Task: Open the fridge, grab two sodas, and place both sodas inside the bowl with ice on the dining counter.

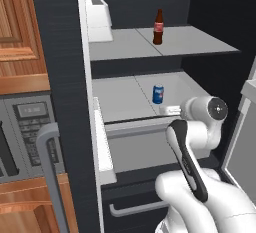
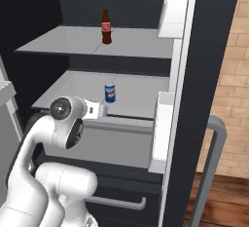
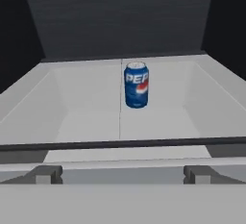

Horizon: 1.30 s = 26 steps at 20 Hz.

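I count two sodas in the open fridge [image 1: 210, 7]: one can [image 1: 158, 94] and one bottle [image 1: 158, 27]. There are two shelves in use, one soda on each.

The bottle stands on the upper shelf [image 1: 200, 44], upright, long axis vertical, neck up, its red label facing out toward me. In the right base view it sits near the centre of that shelf, set back from the front edge.

The can stands on the lower shelf [image 1: 120, 97] (a shallow tray with raised pale walls), also upright, long axis vertical, top rim up. In the hand view the can [image 3: 136, 85] is near the middle of the tray floor, slightly right of the centre seam, its white lettering turned toward the camera. It touches nothing but the floor beneath it, well apart from both side walls.

Both doors are swung out: one door [image 1: 60, 102] at the left of the left base view, carrying two white bins on its inner face, and one grey bar handle [image 1: 50, 172] visible low on it. Below the shelves I see one drawer handle [image 1: 137, 208].

My gripper [image 3: 120, 175] is at the front lip of the lower tray, aimed level at the can, with its two fingertips [image 3: 45, 174] spread wide and nothing between them. The can is still some way beyond them.
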Tool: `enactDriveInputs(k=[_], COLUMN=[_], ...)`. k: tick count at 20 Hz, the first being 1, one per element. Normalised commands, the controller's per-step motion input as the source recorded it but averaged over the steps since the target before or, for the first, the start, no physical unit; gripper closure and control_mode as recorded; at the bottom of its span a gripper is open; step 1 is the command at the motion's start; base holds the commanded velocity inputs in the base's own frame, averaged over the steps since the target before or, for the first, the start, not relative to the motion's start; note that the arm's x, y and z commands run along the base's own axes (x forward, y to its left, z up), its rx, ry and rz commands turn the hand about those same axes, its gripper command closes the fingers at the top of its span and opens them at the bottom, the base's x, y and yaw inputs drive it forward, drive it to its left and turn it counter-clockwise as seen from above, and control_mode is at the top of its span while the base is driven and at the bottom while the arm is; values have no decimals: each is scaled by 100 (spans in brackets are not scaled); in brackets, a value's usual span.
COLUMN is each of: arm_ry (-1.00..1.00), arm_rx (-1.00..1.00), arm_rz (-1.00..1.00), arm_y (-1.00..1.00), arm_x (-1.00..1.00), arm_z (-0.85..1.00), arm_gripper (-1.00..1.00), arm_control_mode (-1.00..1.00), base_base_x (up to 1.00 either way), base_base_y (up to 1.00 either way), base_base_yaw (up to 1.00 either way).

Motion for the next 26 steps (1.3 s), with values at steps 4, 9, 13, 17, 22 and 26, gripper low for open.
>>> enactDriveInputs(k=[4,9,13,17,22,26], arm_ry=[-2,0,0,0,10,9], arm_rx=[0,0,0,0,-1,-2], arm_rz=[0,0,0,0,0,0], arm_y=[-8,-2,-3,-1,-2,0], arm_x=[15,31,12,31,53,57], arm_z=[27,24,6,0,0,0], arm_gripper=[-100,-100,-100,-100,-100,-100], arm_control_mode=[-100,-100,-100,-100,-100,-100], base_base_x=[0,0,0,0,0,0], base_base_y=[0,0,0,0,0,0], base_base_yaw=[0,0,0,0,0,0])
